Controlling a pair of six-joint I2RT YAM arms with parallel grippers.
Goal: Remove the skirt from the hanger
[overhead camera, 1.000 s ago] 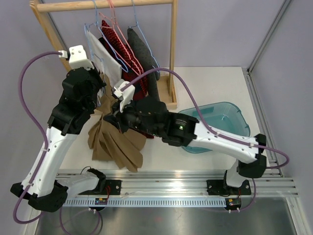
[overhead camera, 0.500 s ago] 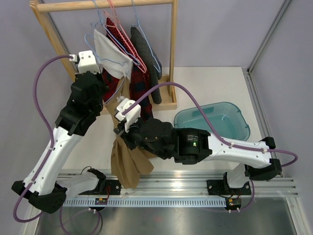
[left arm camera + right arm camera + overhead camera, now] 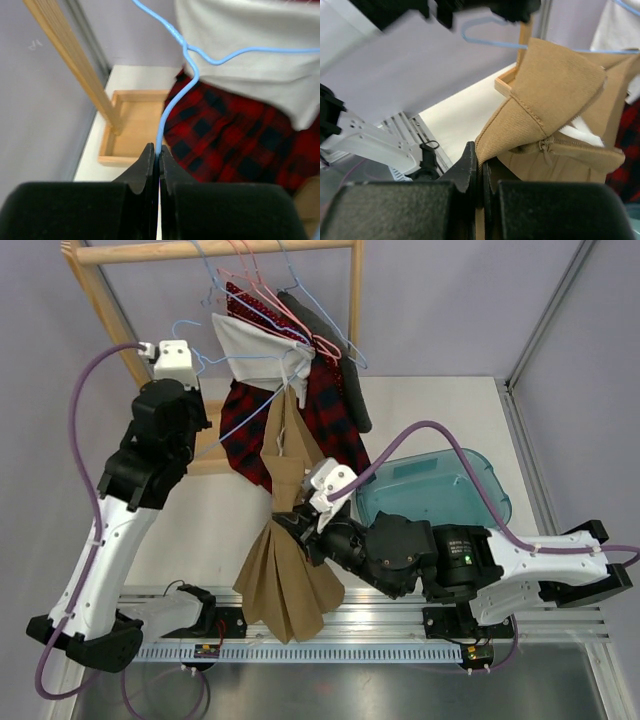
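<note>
Left gripper [image 3: 159, 150] is pinched together on the blue hanger [image 3: 163, 120] wire, near the wooden rack [image 3: 210, 251]. Right gripper [image 3: 477, 156] is clamped on a fold of the tan skirt [image 3: 285, 565], which stretches from under the hanger down to the table's near edge, left of the bin [image 3: 470, 468]

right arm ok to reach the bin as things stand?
Probably yes. The bin sits right beside that arm, nothing between. But the right gripper is shut on the skirt, whose top hangs at the hanger, so it may drag.
</note>
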